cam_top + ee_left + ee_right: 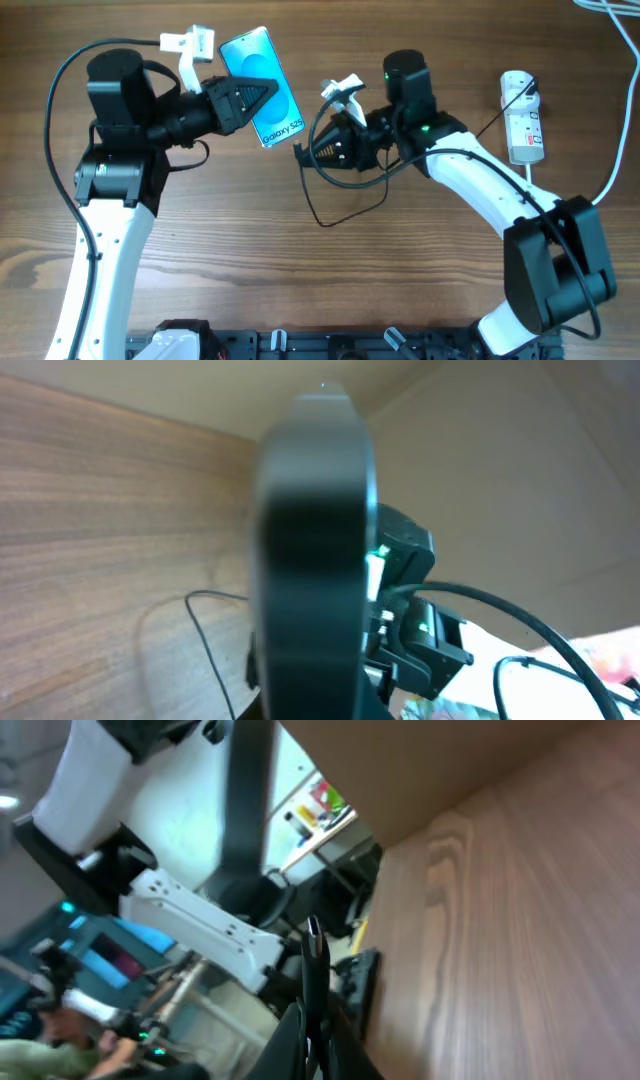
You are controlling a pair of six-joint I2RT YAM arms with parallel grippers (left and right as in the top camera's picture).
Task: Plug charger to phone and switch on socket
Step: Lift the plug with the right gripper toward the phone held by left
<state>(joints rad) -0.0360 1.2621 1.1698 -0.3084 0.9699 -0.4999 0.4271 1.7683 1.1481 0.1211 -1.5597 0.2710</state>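
1. We see the left pincer (268, 96) clamped across the middle of the small rectangular smartphone with the glowing cyan-teal screen (247, 58), on the left half of the brown wood-grain surface (400, 290).
2. From overhead the phone lies at a slant. Its end with the "Galaxy" lettering points down and to the right, toward the other arm.
3. In the left wrist view the phone shows edge-on as a dark, blurred slab, with the right arm behind it.
4. The right pincer (308, 152) sits near the middle of the surface. Its fingers are closed narrowly on the plug end of the long thin black charger cable (318, 224).
5. The right wrist view shows the small dark plug tip (315, 942) standing up from between the closed fingers.
6. The plug is not in the phone. A clear gap of bare wood separates the right pincer from the phone's lettered end.
7. Below the right pincer the cable hangs in a loose loop, and its bottom is above the surface.
8. The white oblong power strip with red marks (522, 118) lies flat near the right edge, well apart from both pincers, and neither arm touches it.
9. A thin black line runs from the right arm up to the strip's far end.
10. We cannot tell from these views how the strip's switch is set.
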